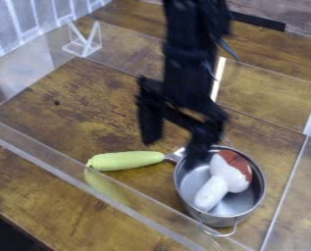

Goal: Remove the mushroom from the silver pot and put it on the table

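Steel pot, mushroom not grabbed yet

Mushroom (pixel 225 180) lies in the silver pot (pixel 201 201) near the table's (pixel 66 108) front right corner. Gripper (pixel 173 136), jaws wide and empty, hangs beside the rim, so reach step; next, probably shift over, drop in. Yellow-green vegetable (pixel 125 161) lies left of the pot, otherwise nothing's blocking.

- The gripper (pixel 175 127) points down over the table (pixel 66 108), its two dark fingers (pixel 147 113) spread wide with nothing between them.
- The silver pot (pixel 218 184) sits near the front right, just below and right of the gripper.
- The mushroom (pixel 224 176) lies inside the pot, white stem toward the front, reddish-brown cap toward the back rim.
- A yellow-green vegetable (pixel 125 160) lies on the wood left of the pot, its tip close to the pot's side handle.
- Clear acrylic walls (pixel 66 165) edge the tabletop.
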